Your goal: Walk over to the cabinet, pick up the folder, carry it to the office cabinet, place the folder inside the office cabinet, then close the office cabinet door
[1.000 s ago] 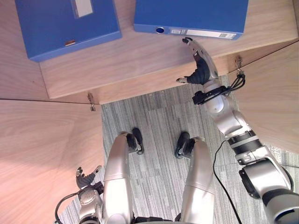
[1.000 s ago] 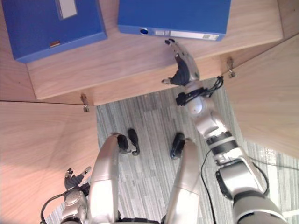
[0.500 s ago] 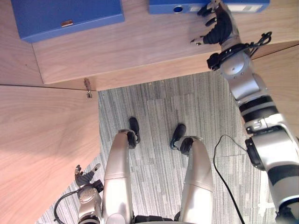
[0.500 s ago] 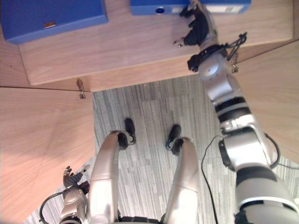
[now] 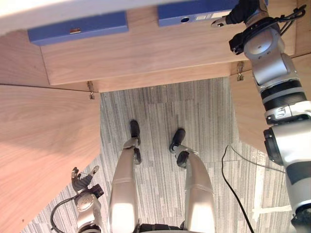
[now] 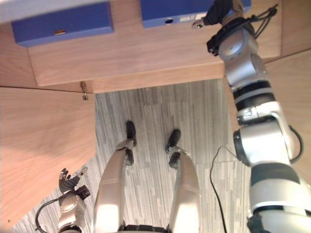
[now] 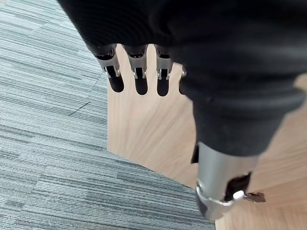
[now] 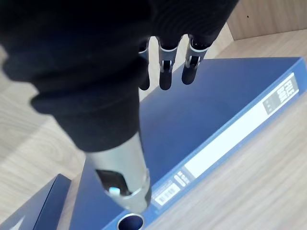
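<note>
Two blue folders lie flat on the cabinet shelf (image 5: 146,53). The right folder (image 5: 194,9) shows its spine with a white label and a round hole. My right hand (image 5: 245,8) reaches over that folder's top cover (image 8: 216,110), fingers (image 8: 165,67) straight and spread above it, thumb down by the spine. I cannot tell whether the fingers touch the cover. My left hand (image 5: 81,180) hangs low at my left side, fingers (image 7: 139,76) relaxed, holding nothing.
The second blue folder (image 5: 77,28) lies at the shelf's left end. A pale edge (image 5: 48,12) above hides the folders' backs. The cabinet's wooden doors stand open on both sides: left door (image 5: 43,145), right door (image 5: 248,111). Grey carpet (image 5: 160,111) lies between them.
The camera has shifted, sliding the shelf up in view. My right hand has gone from in front of the right folder's spine to above its top cover. The left hand stays low.
</note>
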